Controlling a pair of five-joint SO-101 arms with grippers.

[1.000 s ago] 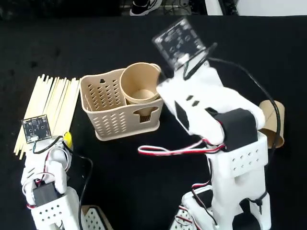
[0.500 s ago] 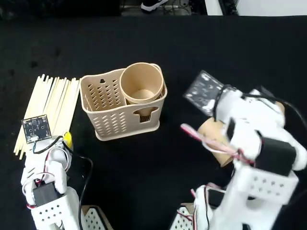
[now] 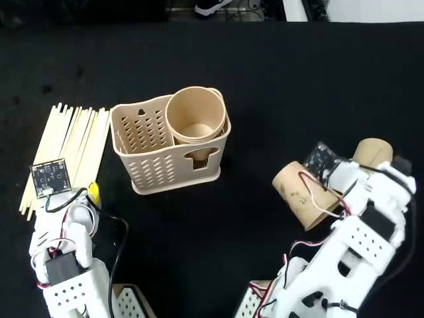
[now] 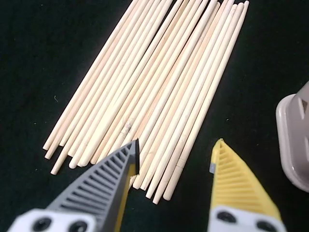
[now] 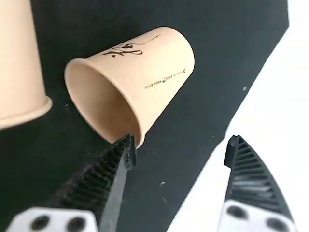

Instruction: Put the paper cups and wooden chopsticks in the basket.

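Wooden chopsticks [image 4: 159, 82] below wide left fingers [image 4: 104, 181], right fingers [image 5: 104, 179] wide beside tipped paper cup [image 5: 145, 72], cups [image 3: 195, 129] in basket [image 3: 156, 165]

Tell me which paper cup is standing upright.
The cup inside the basket, mouth facing up. The two cups beside the right arm lie on their sides instead.

**Print on one paper cup, too small to read**

The paper cup [image 5: 145, 72] lying on its side on the black surface [image 5: 72, 29] carries a dark, handwritten-style scrawl [image 5: 126, 48] near its rim and a fine line of small print [image 5: 164, 79] along its wall. Neither can be made out as words. In the high view, the small circuit board [image 3: 50, 177] on the left arm's wrist bears tiny pale specks, also illegible.
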